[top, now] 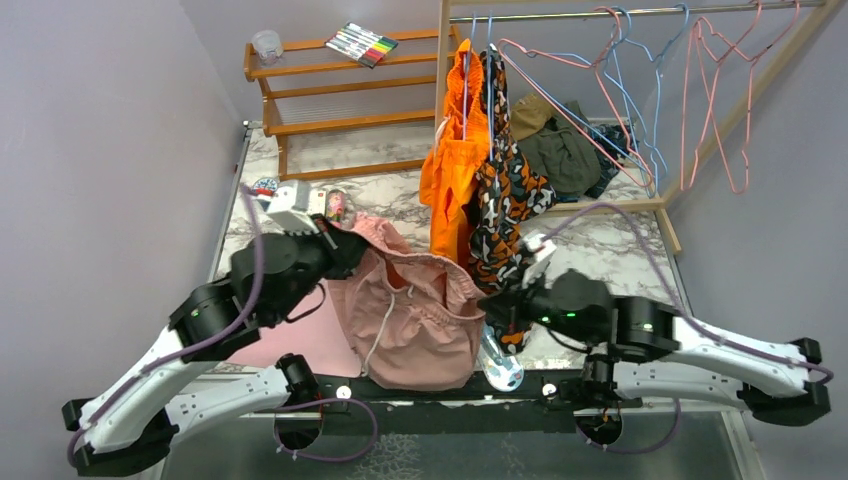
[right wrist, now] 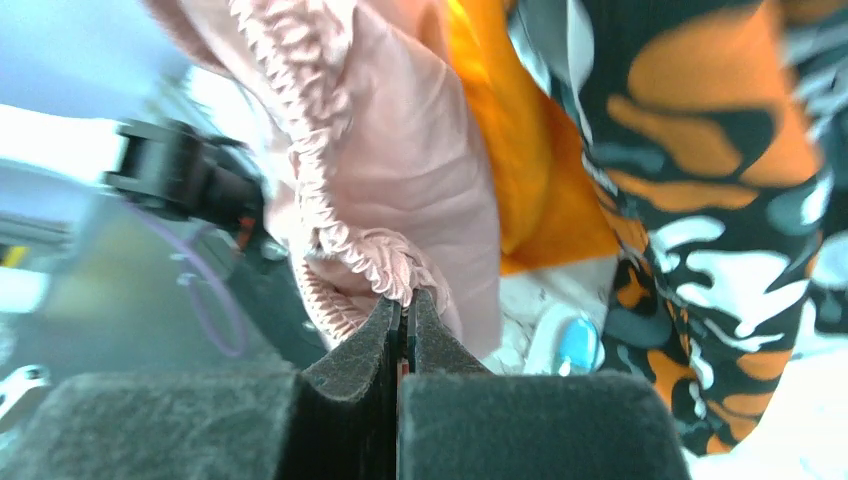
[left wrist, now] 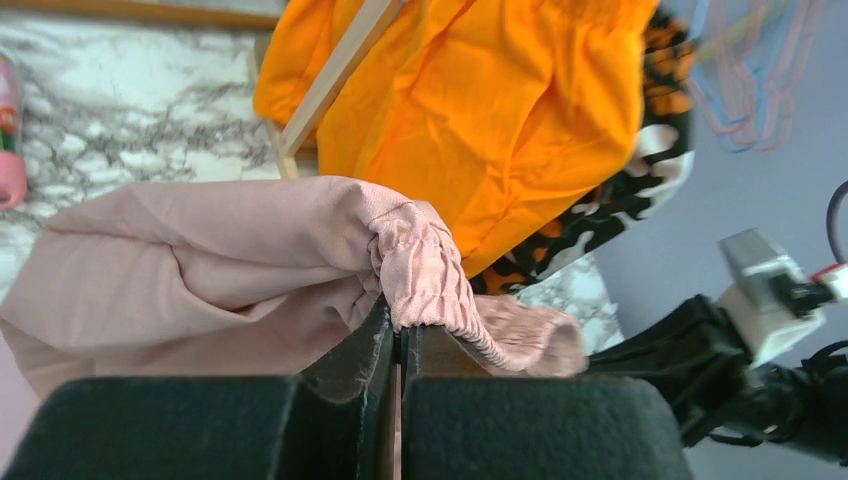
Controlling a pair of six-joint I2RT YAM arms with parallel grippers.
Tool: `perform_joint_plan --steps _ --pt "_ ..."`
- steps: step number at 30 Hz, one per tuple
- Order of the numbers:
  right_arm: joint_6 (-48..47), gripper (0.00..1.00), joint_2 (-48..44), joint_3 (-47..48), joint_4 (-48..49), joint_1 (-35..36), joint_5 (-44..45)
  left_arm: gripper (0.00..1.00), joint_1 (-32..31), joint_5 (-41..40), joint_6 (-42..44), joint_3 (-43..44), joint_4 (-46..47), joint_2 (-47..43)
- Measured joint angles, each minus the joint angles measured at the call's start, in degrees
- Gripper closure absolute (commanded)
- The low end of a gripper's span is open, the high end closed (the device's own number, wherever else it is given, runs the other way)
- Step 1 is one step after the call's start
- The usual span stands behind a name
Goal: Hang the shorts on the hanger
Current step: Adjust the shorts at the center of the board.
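Observation:
The dusty-pink shorts [top: 410, 315] hang between my two grippers above the near table edge, waistband stretched open, white drawstring dangling. My left gripper [top: 350, 245] is shut on the gathered waistband at the left end; the left wrist view shows the jaws [left wrist: 400, 325] pinching the shorts [left wrist: 200, 250]. My right gripper [top: 492, 305] is shut on the waistband's right end; the right wrist view shows it [right wrist: 405, 305] gripping the shorts [right wrist: 400, 180]. Thin pink wire hangers [top: 748, 130] hang on the rail at the far right, apart from both grippers.
A plain orange garment [top: 450, 170] and a camouflage garment [top: 505, 200] hang on the rail just behind the shorts. Light-blue hangers [top: 640, 90] hang further right. A wooden shelf [top: 330, 90] stands at the back. A plastic bottle [top: 497, 362] lies under my right gripper.

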Motion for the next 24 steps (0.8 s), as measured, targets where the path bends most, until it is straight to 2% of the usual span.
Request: perform_joint_plan --steps 4,7,11,17,20,24 --pt "-5.09 0.99 -7.34 7.30 -3.65 0.00 -2.80 1.00 0.00 -0.11 3.04 1.55 0.20 -5.29" --pt "-9.01 0.99 -7.72 15.28 -5.11 0.00 -3.02 1.00 -0.04 -0.15 5.81 2.82 1.18 -8.50" --pt "-14.73 0.99 -2.40 25.70 -6.10 0.00 -1.88 1.00 -0.07 -0.09 10.38 6.43 3.56 -8.44" --pt "-24.59 0.99 9.84 47.15 -4.68 0.00 0.44 1.00 -0.07 2.38 18.80 21.14 10.05 -2.51" --pt "-26.93 0.99 9.16 48.81 -2.25 0.02 0.26 1.00 -0.07 4.79 20.61 22.60 13.70 -3.15" --pt "-27.08 0.99 7.15 45.46 -3.87 0.17 4.98 1.00 -0.07 5.29 20.39 16.13 13.16 -7.58"
